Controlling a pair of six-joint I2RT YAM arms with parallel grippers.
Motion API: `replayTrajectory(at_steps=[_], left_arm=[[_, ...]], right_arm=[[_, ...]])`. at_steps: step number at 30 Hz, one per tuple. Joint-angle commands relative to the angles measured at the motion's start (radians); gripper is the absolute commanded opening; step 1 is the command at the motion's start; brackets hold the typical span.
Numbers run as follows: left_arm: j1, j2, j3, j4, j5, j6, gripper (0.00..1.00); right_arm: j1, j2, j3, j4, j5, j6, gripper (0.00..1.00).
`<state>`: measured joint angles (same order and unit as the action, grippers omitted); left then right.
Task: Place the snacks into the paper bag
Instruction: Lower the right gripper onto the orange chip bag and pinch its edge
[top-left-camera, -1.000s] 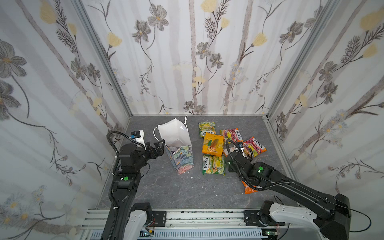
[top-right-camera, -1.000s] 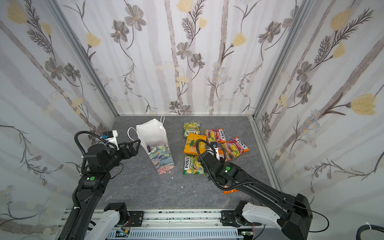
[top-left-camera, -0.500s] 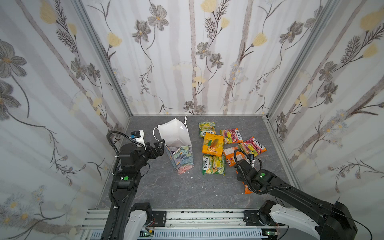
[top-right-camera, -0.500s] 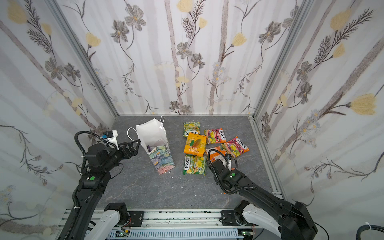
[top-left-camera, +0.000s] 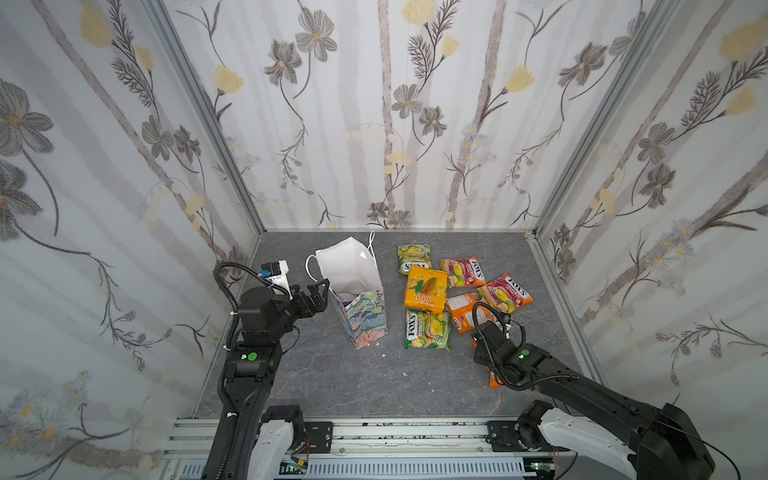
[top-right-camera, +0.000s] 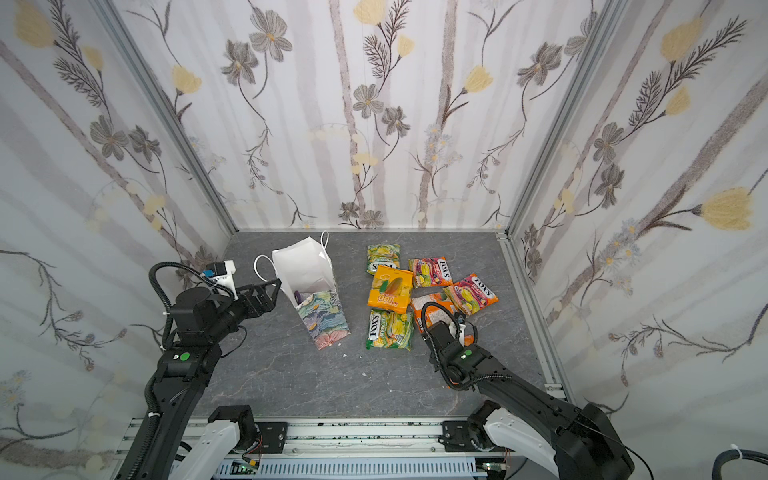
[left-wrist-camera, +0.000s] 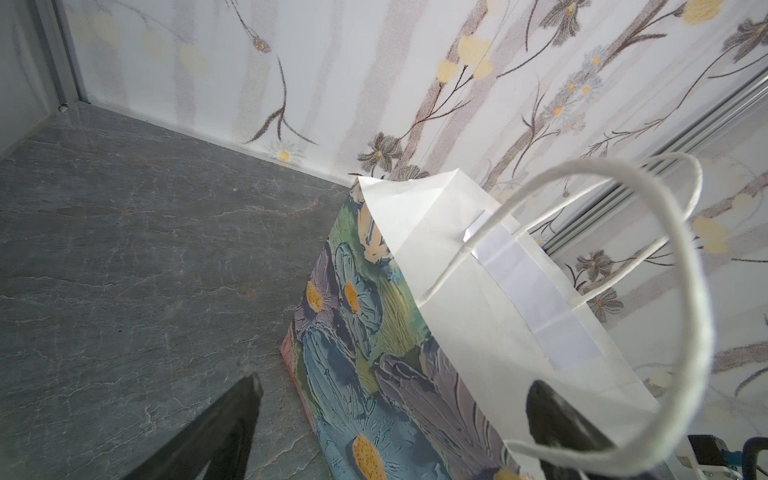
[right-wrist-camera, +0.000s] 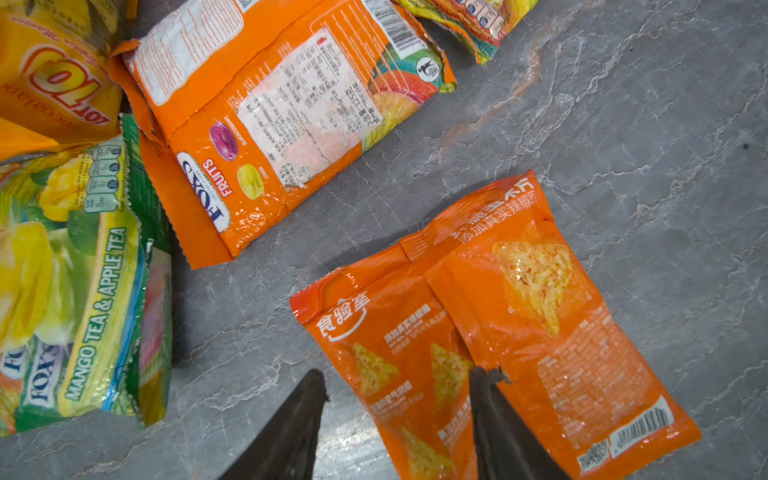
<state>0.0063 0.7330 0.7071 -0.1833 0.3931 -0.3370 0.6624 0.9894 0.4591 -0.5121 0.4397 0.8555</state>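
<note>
Flowered wallpaper panels box in the grey stone-patterned desk (top-left-camera: 332, 382) I am working over. On it the tall paper bag with a pastel painted floral outside and white inside (top-left-camera: 365, 322) stands upright, mouth open. My left fingers (left-wrist-camera: 220, 432) are spread wide, one outside the bag's wall and one by its white lining, clamping nothing. A white cord handle (left-wrist-camera: 701, 316) loops past them. In a top view something dark purple (top-right-camera: 298, 296) shows inside the bag, likely a packet. The other snacks lie loose just right of the bag: two green-yellow FOX'S packets (top-left-camera: 428, 330), an orange-yellow mango pack (top-left-camera: 426, 289), two red FOX'S packets (top-left-camera: 505, 294) and an orange FOX'S packet lying label-back up (right-wrist-camera: 282, 112). Nearest my right arm, slightly apart from that cluster, a glossy orange pillow packet of triangular chips (right-wrist-camera: 519, 332) lies flat on the desk. My right fingers (right-wrist-camera: 498, 432) stand half apart over its near end, one tip above the film, the other over bare desk just beside its edge, not closed on it. I judge this packet light, air-puffed and slick, its chips brittle. So I would pinch the flat crimped end or the back seam rather than squeeze the belly, and I expect it to skate if nudged.
</note>
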Motion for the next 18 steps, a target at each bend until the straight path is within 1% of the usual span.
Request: replayTrajectory(at_steps=[1, 5, 12, 16, 18], left_arm=[[0.001, 0.003, 0.000, 0.033, -0.001, 0.000, 1.00], [0.003, 0.011, 0.001, 0.030, 0.000, 0.000, 1.00], [0.003, 0.016, 0.003, 0.027, 0.005, 0.000, 1.00], [0.004, 0.019, 0.003, 0.027, 0.006, 0.000, 1.00], [0.003, 0.020, 0.004, 0.027, 0.008, 0.000, 1.00]], right_arm=[[-0.007, -0.013, -0.019, 0.015, -0.001, 0.027, 0.56], [-0.017, -0.032, -0.039, 0.025, -0.002, 0.040, 0.54], [-0.021, -0.047, -0.099, 0.066, -0.014, 0.062, 0.46], [-0.022, -0.052, -0.096, 0.063, -0.004, 0.066, 0.40], [-0.021, -0.049, -0.092, 0.051, -0.006, 0.071, 0.40]])
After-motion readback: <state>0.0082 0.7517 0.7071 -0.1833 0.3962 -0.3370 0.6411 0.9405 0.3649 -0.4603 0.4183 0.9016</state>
